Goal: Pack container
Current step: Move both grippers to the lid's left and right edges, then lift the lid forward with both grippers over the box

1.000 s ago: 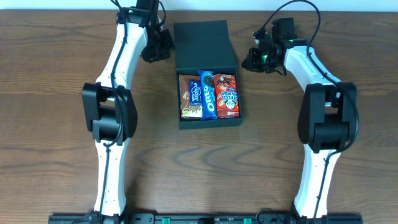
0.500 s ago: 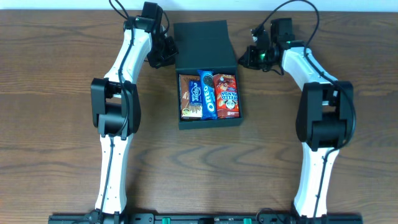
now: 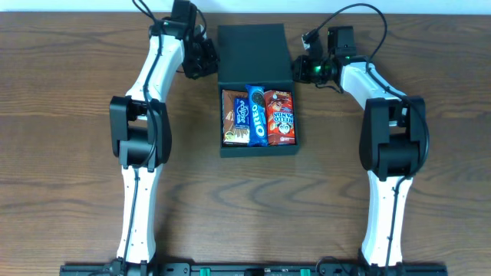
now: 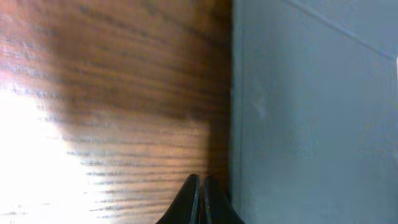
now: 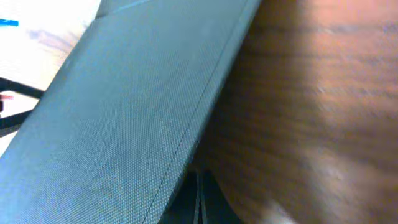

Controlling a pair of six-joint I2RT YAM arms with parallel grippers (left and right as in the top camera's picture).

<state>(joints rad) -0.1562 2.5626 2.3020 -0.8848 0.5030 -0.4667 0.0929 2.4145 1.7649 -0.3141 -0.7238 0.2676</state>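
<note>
Left gripper (image 4: 200, 182): its two black fingers are pressed together, with the tips low over the brown wood-grain table (image 4: 93, 93). They sit just beside the left edge of the dark teal-green matte cardboard container (image 3: 253, 50); contact with that edge cannot be confirmed. Right gripper (image 5: 199, 179): its fingers are likewise pressed together, with the tips at the right edge of the container's lid flap, which fills the left of that wrist view. Whether they touch it cannot be told. From overhead, the container stands mid-table toward the far side, its hinged flap lid open toward the far edge and one gripper at each side edge of that flap. The near compartment holds four snack packets across its full width: a brown chocolate packet (image 3: 235, 119) on the left with a small blue packet on it, a blue biscuit packet (image 3: 256, 115) in the middle and a red packet (image 3: 281, 119) on the right. Open wood surface lies outward of each gripper and along the container's near edge.
</note>
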